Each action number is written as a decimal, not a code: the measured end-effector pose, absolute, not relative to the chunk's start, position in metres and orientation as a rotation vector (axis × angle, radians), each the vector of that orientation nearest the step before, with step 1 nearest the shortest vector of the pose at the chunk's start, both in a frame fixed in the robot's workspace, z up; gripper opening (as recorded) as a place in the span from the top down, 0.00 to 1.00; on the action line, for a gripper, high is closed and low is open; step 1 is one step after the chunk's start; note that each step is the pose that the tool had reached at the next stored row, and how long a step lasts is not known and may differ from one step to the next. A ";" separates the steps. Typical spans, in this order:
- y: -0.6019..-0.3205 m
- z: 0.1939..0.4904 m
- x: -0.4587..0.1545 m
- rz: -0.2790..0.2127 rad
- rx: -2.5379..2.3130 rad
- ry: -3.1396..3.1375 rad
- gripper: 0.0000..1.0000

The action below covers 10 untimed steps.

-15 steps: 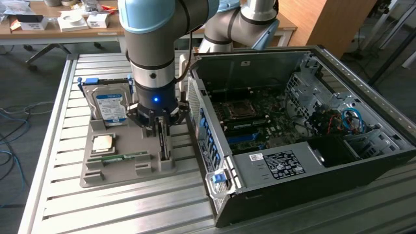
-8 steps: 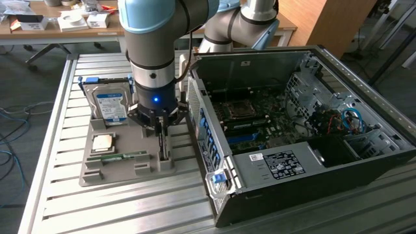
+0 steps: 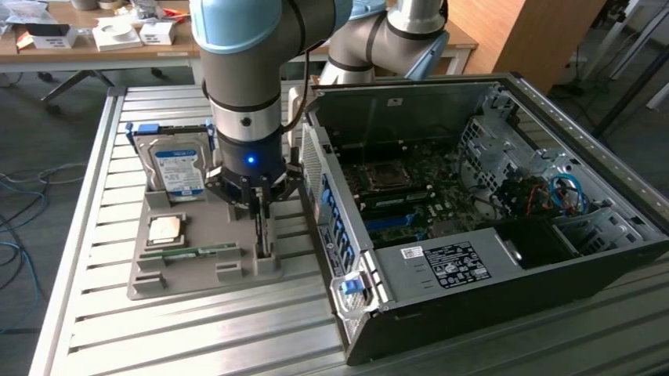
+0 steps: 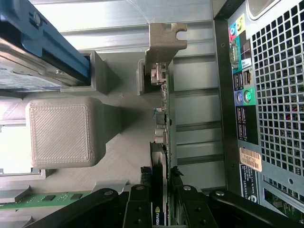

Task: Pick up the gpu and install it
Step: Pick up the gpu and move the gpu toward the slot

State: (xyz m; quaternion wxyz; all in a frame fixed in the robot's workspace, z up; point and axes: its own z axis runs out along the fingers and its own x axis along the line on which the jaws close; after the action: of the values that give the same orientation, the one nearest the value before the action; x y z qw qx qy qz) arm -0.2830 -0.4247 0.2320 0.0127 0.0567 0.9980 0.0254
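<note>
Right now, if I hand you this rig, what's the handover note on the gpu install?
Claw: at the top edge of the gpu; can't tell whether it grips.
The gpu stands on edge in its slot of the grey tray, beside the open PC case.
Done: claw is positioned at the card.
Left: gpu not yet lifted out of the tray, not installed in the case.

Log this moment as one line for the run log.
stage: pick | gripper: shut on gpu | gpu: on edge in gray tray slot | computer case: open, gpu not installed
</note>
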 end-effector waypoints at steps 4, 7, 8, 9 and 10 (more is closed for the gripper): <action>-0.425 0.232 -0.283 0.079 0.142 3.113 0.74; -0.425 0.232 -0.283 0.080 0.117 3.114 0.74; -0.425 0.232 -0.283 0.080 0.115 3.114 0.74; -0.425 0.232 -0.283 0.080 0.115 3.114 0.74; -0.425 0.232 -0.283 0.080 0.114 3.114 0.74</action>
State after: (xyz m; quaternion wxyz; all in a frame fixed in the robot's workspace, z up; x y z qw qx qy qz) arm -0.2830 -0.4247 0.2319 0.0122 0.0367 0.9989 0.0256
